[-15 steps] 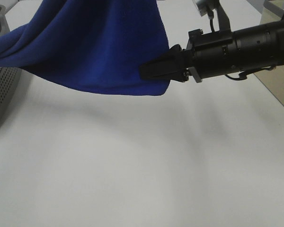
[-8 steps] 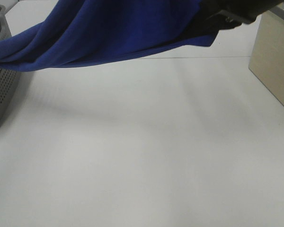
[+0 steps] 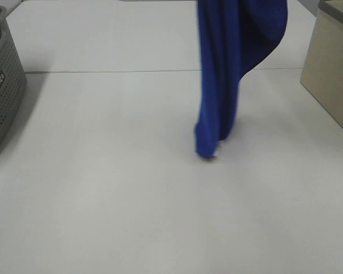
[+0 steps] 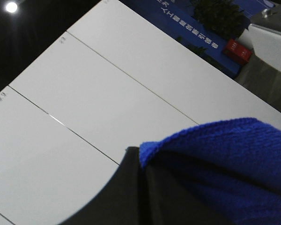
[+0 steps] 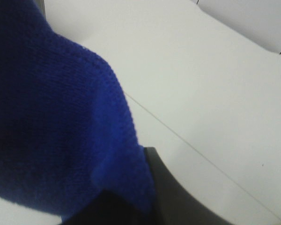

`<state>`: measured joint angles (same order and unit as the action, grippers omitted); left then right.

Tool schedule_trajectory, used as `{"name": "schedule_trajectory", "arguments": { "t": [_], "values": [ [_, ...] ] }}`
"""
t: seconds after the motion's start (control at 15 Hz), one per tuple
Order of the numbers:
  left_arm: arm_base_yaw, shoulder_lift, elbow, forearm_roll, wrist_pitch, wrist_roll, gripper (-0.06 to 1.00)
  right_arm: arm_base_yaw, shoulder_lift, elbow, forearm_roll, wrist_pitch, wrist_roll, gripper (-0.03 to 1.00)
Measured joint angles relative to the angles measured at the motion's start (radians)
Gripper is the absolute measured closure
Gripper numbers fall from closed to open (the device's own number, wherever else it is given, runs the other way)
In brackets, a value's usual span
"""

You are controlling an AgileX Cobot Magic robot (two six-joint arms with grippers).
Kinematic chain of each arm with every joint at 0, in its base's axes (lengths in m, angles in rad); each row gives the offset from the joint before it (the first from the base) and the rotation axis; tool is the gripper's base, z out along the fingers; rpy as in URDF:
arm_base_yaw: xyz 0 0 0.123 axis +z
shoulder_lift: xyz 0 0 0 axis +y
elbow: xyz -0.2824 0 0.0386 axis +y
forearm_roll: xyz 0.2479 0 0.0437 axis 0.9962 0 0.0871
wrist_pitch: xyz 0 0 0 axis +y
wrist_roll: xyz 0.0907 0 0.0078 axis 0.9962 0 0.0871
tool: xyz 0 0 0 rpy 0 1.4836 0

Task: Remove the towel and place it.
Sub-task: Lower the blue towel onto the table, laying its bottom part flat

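Note:
The royal-blue towel (image 3: 223, 85) hangs straight down from above the top edge of the exterior view, right of the middle. Its lower tip, with a small white speck (image 3: 215, 156), reaches the white table (image 3: 114, 205). Neither gripper shows in that view. In the left wrist view the towel (image 4: 225, 159) lies bunched against a dark finger (image 4: 117, 197) of my left gripper (image 4: 145, 192). In the right wrist view the towel (image 5: 51, 117) covers my right gripper (image 5: 131, 206), with one dark finger (image 5: 171, 197) showing. Both seem closed on the cloth, with the jaws mostly hidden.
A grey perforated basket (image 3: 3, 97) stands at the table's left edge. A beige box (image 3: 331, 74) stands at the right edge. A seam line (image 3: 103, 71) crosses the table at the back.
The towel, stretched sideways from the basket to the right arm before, has swung free of the basket and hangs vertically. The right arm has risen out of the exterior view.

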<state>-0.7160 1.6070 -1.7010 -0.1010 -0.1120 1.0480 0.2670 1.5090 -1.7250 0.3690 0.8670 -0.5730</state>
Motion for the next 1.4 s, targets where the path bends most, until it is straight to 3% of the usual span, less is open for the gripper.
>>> {"name": "schedule_trajectory", "arguments": {
  "t": [0.27, 0.4, 0.73, 1.0, 1.27, 1.4],
  "values": [
    [0.035, 0.0, 0.0, -0.011, -0.074, 0.0, 0.94, 0.0, 0.0, -0.055, -0.072, -0.045, 0.004, 0.95],
    [0.092, 0.001, 0.0, -0.039, -0.075, -0.001, 0.94, 0.0, 0.0, -0.056, -0.111, -0.128, 0.007, 0.95],
    [0.112, 0.002, 0.0, -0.039, -0.093, -0.001, 0.94, 0.0, 0.0, -0.056, -0.115, -0.344, 0.007, 0.95],
    [0.167, 0.036, 0.0, -0.039, -0.211, -0.001, 0.94, 0.0, 0.006, -0.056, -0.115, -0.454, 0.007, 0.95],
    [0.227, 0.157, 0.0, -0.039, -0.414, -0.002, 0.94, 0.0, 0.106, -0.056, -0.115, -0.653, 0.007, 0.95],
    [0.267, 0.21, -0.027, -0.039, -0.462, -0.052, 0.94, 0.0, 0.156, -0.056, -0.107, -0.781, 0.007, 0.95]
  ]
}}
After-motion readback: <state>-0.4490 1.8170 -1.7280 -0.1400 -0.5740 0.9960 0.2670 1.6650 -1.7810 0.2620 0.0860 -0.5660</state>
